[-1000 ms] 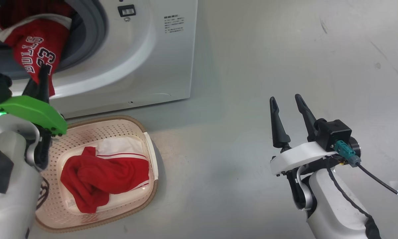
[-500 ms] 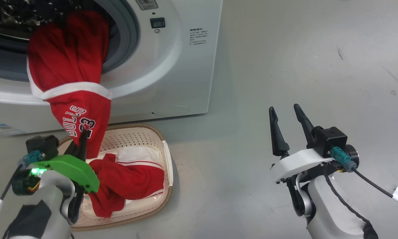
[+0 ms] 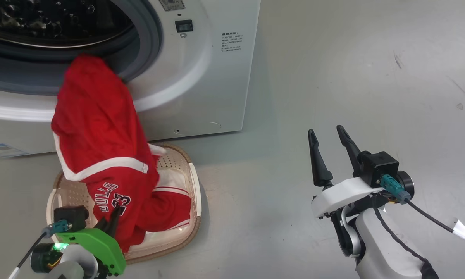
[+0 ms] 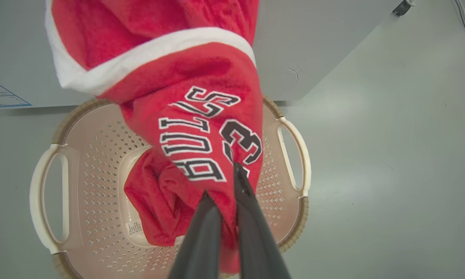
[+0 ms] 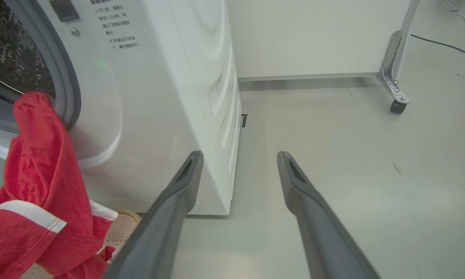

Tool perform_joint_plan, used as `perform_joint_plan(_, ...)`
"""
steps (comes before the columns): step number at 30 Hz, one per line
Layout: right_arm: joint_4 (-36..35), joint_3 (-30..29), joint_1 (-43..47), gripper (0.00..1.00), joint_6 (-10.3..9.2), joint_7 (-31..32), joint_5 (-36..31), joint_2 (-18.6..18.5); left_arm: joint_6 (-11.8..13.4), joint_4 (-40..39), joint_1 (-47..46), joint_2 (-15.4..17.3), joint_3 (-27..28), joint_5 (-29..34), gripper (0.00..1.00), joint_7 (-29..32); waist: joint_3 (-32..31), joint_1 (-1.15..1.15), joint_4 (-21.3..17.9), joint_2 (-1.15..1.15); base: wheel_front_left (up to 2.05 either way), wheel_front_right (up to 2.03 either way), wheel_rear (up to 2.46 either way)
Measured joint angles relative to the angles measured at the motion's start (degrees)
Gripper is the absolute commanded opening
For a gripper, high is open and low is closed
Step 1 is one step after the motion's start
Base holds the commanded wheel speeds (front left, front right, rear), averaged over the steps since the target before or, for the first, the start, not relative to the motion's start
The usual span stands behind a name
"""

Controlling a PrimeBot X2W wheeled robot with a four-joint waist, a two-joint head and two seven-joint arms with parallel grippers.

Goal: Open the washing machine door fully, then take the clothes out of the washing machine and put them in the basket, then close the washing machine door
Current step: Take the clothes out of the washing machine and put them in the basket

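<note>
Red jersey (image 3: 97, 128) reaches from washing machine (image 3: 201, 77) mouth down over basket (image 3: 195, 182) | left gripper (image 3: 112, 217) clamped on lettered end | right gripper (image 3: 325, 133) jaws apart, idle | lower well inside rim before releasing, so trailing cloth follows in

On my left gripper (image 4: 221, 181), pinched cloth hides the inner finger faces. Beyond the tips, the jersey (image 4: 201, 139) covers much of the basket (image 4: 292, 147) floor and most of the second garment (image 4: 155, 201); its upper end runs off the wrist view's top edge. Head view crops the washing machine (image 3: 201, 77) top and left; printed label (image 3: 231, 42) too small to read.
</note>
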Motion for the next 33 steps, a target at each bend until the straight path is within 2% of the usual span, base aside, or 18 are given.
perform_joint_plan(16,-2.2,-0.9,-1.0,1.0,0.0,0.0,-0.9,0.0,0.0,3.1,0.0,1.4,-0.5,-1.8,0.0,2.3,5.7,0.0,-1.9,0.0,0.0,0.0,0.0)
perform_joint_plan(25,-4.1,-1.1,-2.6,1.0,0.0,0.0,-1.6,0.0,0.0,3.5,-5.7,3.9,-0.9,-1.6,0.0,2.3,11.1,0.0,-2.9,0.0,0.0,0.0,0.0)
perform_joint_plan(27,-4.5,-1.1,-3.1,1.0,0.0,0.0,-1.7,0.0,0.0,4.2,-6.6,4.4,-0.9,-1.5,0.03,2.3,12.3,0.0,-3.1,0.0,0.0,0.0,0.0)
perform_joint_plan(28,-4.7,-1.1,-3.3,1.0,0.0,0.0,-1.8,0.0,0.0,4.7,-7.0,4.6,-1.0,-1.4,0.35,2.3,12.9,0.0,-3.2,0.0,0.0,0.0,0.0)
perform_joint_plan(29,-4.9,-1.2,-3.4,1.0,0.0,0.0,-1.9,0.0,0.0,5.0,-7.4,4.8,-0.9,-1.0,0.95,2.3,13.5,0.0,-3.3,0.0,0.0,0.0,0.0)
perform_joint_plan(30,-5.1,-1.2,-3.6,1.0,0.0,0.0,-1.9,0.0,0.0,5.3,-7.8,5.0,-0.9,-1.0,1.0,2.3,14.1,0.0,-3.3,0.0,0.0,0.0,0.0)
perform_joint_plan(33,-5.5,-1.3,-4.2,1.0,0.0,0.0,-2.0,0.0,0.0,6.0,-9.1,5.1,-0.8,-0.9,1.0,2.2,15.7,0.0,-3.6,0.0,0.0,0.0,0.0)
